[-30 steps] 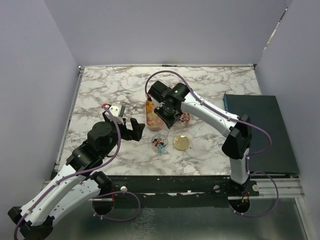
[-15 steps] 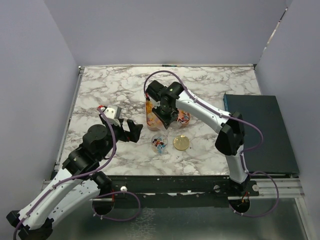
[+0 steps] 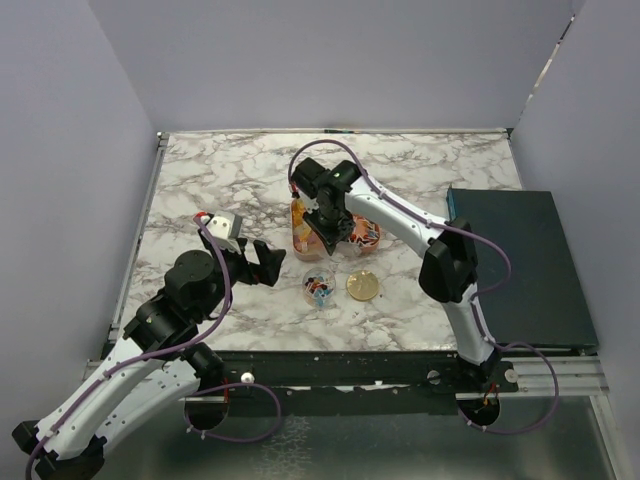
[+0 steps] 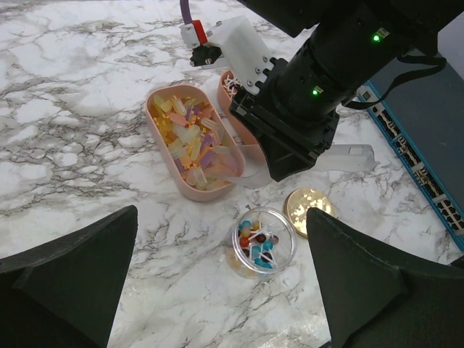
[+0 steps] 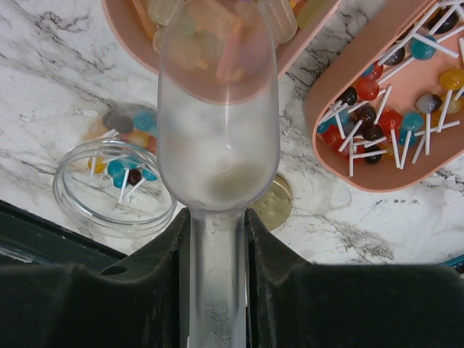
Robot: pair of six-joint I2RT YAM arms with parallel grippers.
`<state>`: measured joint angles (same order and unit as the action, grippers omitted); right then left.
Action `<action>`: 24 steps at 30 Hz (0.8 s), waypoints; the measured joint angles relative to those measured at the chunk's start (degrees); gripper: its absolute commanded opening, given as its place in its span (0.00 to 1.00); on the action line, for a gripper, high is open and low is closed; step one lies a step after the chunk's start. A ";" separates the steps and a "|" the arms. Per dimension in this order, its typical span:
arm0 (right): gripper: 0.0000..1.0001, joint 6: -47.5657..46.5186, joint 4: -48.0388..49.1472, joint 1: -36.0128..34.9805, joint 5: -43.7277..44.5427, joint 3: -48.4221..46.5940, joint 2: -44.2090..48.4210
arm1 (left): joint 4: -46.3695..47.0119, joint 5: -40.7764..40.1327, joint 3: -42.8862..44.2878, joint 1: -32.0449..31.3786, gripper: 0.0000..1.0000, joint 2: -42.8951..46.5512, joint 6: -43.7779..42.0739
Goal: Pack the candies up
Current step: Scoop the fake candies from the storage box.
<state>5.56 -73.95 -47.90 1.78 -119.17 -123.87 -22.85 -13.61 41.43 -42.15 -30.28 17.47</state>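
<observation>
Over the tray (image 4: 150,119) rim, right tool (image 5: 217,250) clamping scoop (image 5: 217,145), bowl toward candies (image 4: 196,145), left tool (image 3: 252,262) spread wide.

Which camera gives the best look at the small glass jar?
The left wrist view: the jar sits whole and unobstructed, with the candies inside clear. In the right wrist view the jar is partly behind the scoop. In the top view it is tiny.

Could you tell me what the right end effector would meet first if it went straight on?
Probably the yellow-orange candies in the tray ahead: the scoop it holds overlaps that tray, though its height above them is unclear.
</observation>
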 measured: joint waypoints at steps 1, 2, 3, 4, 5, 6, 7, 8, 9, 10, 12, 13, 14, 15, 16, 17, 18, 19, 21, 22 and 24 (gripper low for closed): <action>0.00 0.00 0.09 0.04 -0.02 -0.33 -0.44 | 0.00 0.00 0.00 0.00 0.99 0.00 0.02; 0.00 0.00 0.11 0.20 -0.02 -0.76 -0.90 | 0.00 -0.02 0.00 0.00 0.99 0.02 0.04; 0.00 -0.02 0.28 0.33 -0.02 -1.16 -1.33 | 0.00 -0.07 0.00 0.00 0.99 0.02 0.04; 0.00 -0.02 0.37 0.39 -0.02 -1.62 -1.81 | 0.00 -0.11 0.00 0.00 0.99 0.00 0.04; 0.00 -0.02 0.50 0.46 -0.04 -2.03 -2.23 | 0.00 -0.20 0.00 0.00 0.99 0.00 0.07; 0.00 -0.02 0.61 0.63 -0.07 -2.45 -2.64 | 0.00 -0.24 0.00 0.00 0.99 0.00 0.04; 0.00 -0.04 0.72 0.68 -0.11 -2.82 -3.02 | 0.00 -0.33 0.00 0.00 0.99 0.00 0.07; 0.01 -0.04 0.85 0.76 -0.13 -3.15 -3.37 | 0.00 -0.39 0.00 0.00 0.99 0.00 0.04; 0.00 -0.04 0.87 0.85 -0.15 -3.58 -3.76 | 0.00 -0.44 0.00 0.00 0.99 0.00 0.04; 0.00 -0.04 1.01 0.90 -0.15 -3.93 -4.11 | 0.00 -0.52 0.00 0.00 0.99 -0.04 0.04; 0.00 -0.07 1.07 1.05 -0.15 -4.74 -4.81 | 0.00 -0.68 0.00 -0.09 0.99 -0.11 0.04; 0.00 -0.07 1.25 1.09 -0.15 -4.98 -5.09 | 0.00 -0.79 0.00 -0.13 0.99 -0.20 0.07; 0.00 -0.07 1.46 1.11 -0.15 -5.20 -5.44 | 0.00 -0.83 0.00 -0.15 0.99 -0.22 0.04; 0.01 -0.07 1.70 1.14 -0.15 -5.35 -5.73 | 0.00 -0.90 0.00 -0.22 0.99 -0.31 0.04; 0.00 -0.07 2.03 1.16 -0.15 -5.44 -5.95 | 0.00 -0.96 0.00 -0.24 0.99 -0.39 0.04; 0.00 -0.09 2.27 1.16 -0.13 -5.44 -6.23 | -0.02 -0.98 0.00 -0.24 0.99 -0.46 0.04; 0.00 -0.09 2.51 1.16 -0.13 -5.44 -6.56 | -0.02 -1.01 0.00 -0.24 0.99 -0.52 0.04; 0.00 -0.09 2.78 1.22 -0.13 -5.44 -6.88 | -0.02 -1.05 0.00 -0.24 0.99 -0.61 0.04; 0.01 -0.04 3.10 1.27 -0.13 -5.44 -7.65 | -0.02 -1.07 0.00 -0.24 0.99 -0.76 0.04; 0.00 -0.02 3.08 1.38 -0.11 -5.42 -7.85 | -0.02 -1.07 0.00 -0.24 0.99 -0.90 0.04; 0.00 -0.04 3.39 1.42 -0.13 -5.42 -8.04 | -0.02 -1.07 0.00 -0.24 0.99 -1.11 0.07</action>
<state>5.52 -70.57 -46.48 1.65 -124.60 -131.92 -22.87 -14.68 41.43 -42.39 -31.40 17.54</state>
